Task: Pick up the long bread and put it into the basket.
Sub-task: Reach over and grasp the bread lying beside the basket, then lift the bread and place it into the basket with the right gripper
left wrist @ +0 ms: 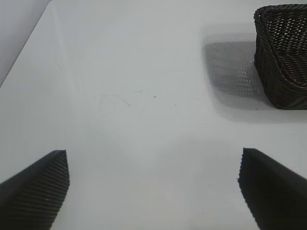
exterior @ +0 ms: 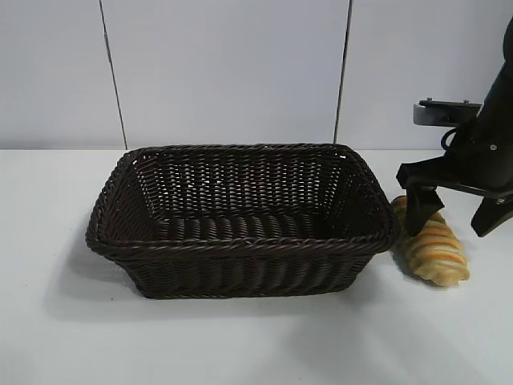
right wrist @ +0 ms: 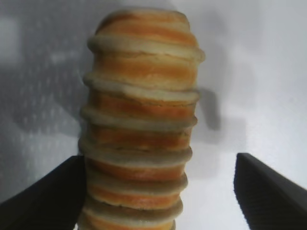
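Bread (exterior: 437, 250) on table (exterior: 240, 345), lower right of exterior frame, just right of basket (exterior: 240, 220). Right gripper (exterior: 457, 215) down over bread, fingers straddling it, gap on one side, not clamped. Left gripper (left wrist: 153, 191) wide open, holding nothing, above bare table

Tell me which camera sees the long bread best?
The right wrist view: the long bread fills it, ridges clear. The exterior view shows it beside the basket, partly behind the right gripper. The left wrist view misses it.
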Tool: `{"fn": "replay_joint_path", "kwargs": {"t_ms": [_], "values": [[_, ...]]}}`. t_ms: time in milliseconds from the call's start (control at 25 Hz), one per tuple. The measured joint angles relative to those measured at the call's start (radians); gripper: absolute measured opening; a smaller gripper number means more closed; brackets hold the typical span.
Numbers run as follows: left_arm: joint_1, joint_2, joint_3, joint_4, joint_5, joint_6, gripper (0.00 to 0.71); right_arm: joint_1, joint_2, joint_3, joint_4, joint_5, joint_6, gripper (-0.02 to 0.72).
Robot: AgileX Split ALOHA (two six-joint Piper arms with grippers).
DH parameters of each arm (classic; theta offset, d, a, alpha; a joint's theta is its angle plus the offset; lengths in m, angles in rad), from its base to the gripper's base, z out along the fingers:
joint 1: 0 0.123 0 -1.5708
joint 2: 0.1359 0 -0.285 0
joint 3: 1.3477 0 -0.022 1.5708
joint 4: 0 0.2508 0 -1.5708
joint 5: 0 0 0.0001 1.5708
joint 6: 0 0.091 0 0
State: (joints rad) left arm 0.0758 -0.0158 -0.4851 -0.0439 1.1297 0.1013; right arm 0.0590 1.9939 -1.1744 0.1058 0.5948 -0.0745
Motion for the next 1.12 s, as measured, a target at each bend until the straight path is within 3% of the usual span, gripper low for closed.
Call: {"fn": "replay_joint_path", "kwargs": {"t_ms": [120,320,880,1120], "values": [[0.000,0.000,0.000,0.000,0.000,0.000,0.689,0.000,0.001,-0.003,0.003,0.006,0.002,0.094],[0.000,0.000,0.000,0.000,0.000,0.000,0.689,0.000,-0.022,-0.008,-0.007,0.034,0.002,0.090],[0.000,0.000,0.000,0.000,0.000,0.000,0.689,0.001,-0.221,-0.251,-0.020,0.340,0.045,0.079],[0.000,0.000,0.000,-0.001,0.000,0.000,0.689,0.113,-0.220,-0.295,-0.024,0.378,0.047,0.079]]}}
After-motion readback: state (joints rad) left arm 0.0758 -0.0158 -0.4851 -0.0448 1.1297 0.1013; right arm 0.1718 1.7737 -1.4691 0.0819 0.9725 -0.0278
